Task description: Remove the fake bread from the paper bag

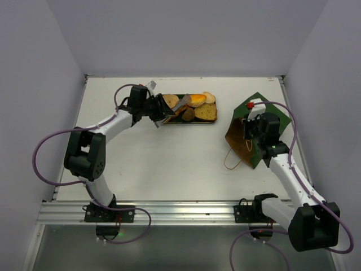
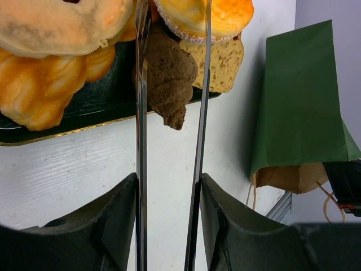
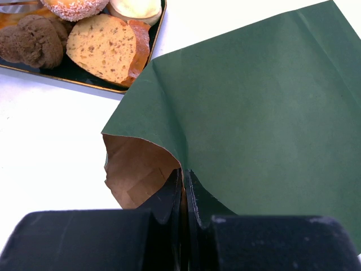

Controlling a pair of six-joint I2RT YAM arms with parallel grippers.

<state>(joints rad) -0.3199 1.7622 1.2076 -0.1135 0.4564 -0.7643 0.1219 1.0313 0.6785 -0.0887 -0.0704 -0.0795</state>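
The fake bread (image 1: 197,107) lies on a flat dark tray (image 1: 189,122) at the table's far middle. My left gripper (image 1: 151,107) holds metal tongs (image 2: 141,141). Their two arms reach over the tray's edge on either side of a small dark brown piece (image 2: 169,76), beside a braided loaf (image 2: 45,84) and a toast slice (image 2: 223,62). I cannot tell whether the tongs pinch the dark piece. The paper bag (image 1: 259,104) lies at the right with its mouth facing left. My right gripper (image 3: 183,175) is shut on the bag's (image 3: 254,113) rim. The kraft inside that shows holds no bread.
The bag's twine handle (image 1: 231,161) trails onto the table in front of it. The tray's corner with the toast (image 3: 107,48) lies close to the bag's mouth. White walls enclose the table on the left, the back and the right.
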